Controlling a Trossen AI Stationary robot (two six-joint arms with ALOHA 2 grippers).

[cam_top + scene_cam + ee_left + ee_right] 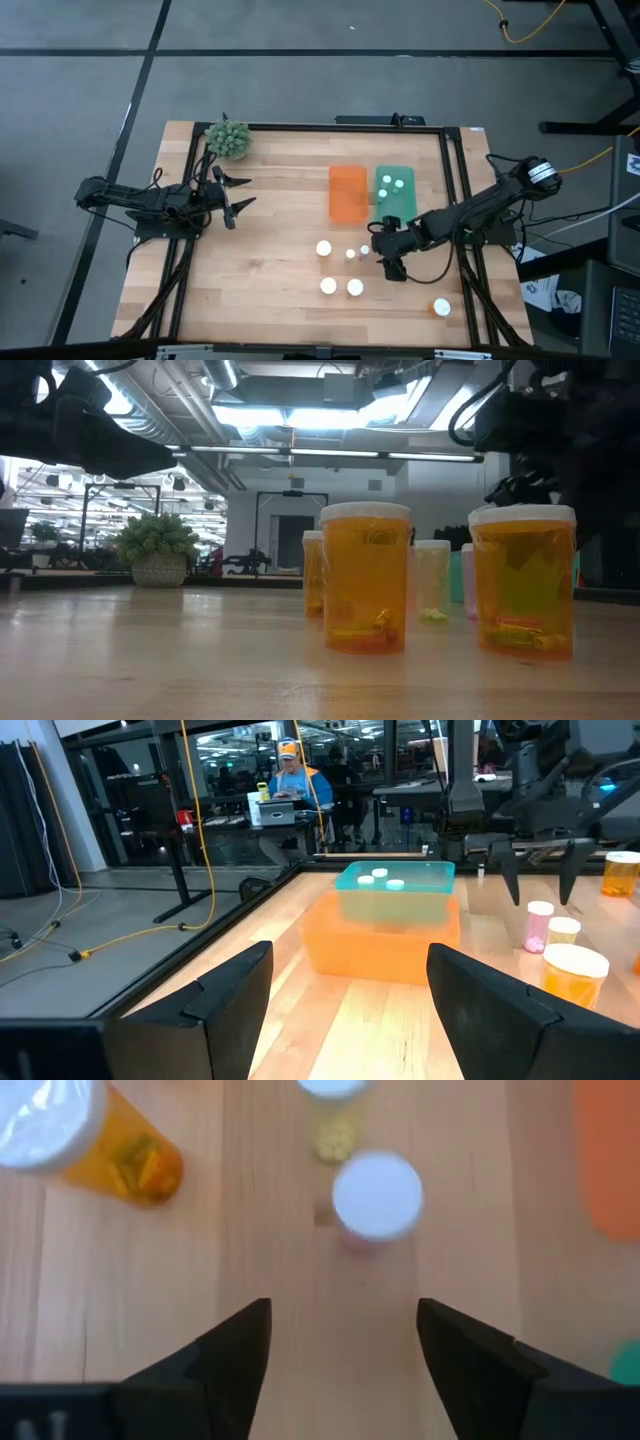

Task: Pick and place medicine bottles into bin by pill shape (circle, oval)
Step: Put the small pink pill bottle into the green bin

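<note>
**A:** Right gripper [388, 252]: fingers [230, 1350] spread, nothing between them. Hung low over the table [250, 290], wrist turned down.

**B:** Which step, then?

**A:** Looked like a reach for the next pick. Found a small bottle [377, 1195] just ahead of the fingertips, upright and white-capped, not yet between them.

**B:** Anything else close by?

**A:** An orange bottle [120, 1150] ahead and off to one side. A green bin [395, 190] just behind the gripper, with a few bottles in it already. An orange bin [347, 193] right beside that one.

**B:** And the next move?

**A:** Probably needed a short push forward to bring the cap between the fingers, then a gentle close low on the body. Also had to read the pill shape before choosing a bin. Could not make it out from here.

**B:** Arm pose?

**A:** Stretched long from the table's right edge, bent at the elbow. Left gripper [235, 205]: well apart, open too, faced toward the bins, waiting.
</note>
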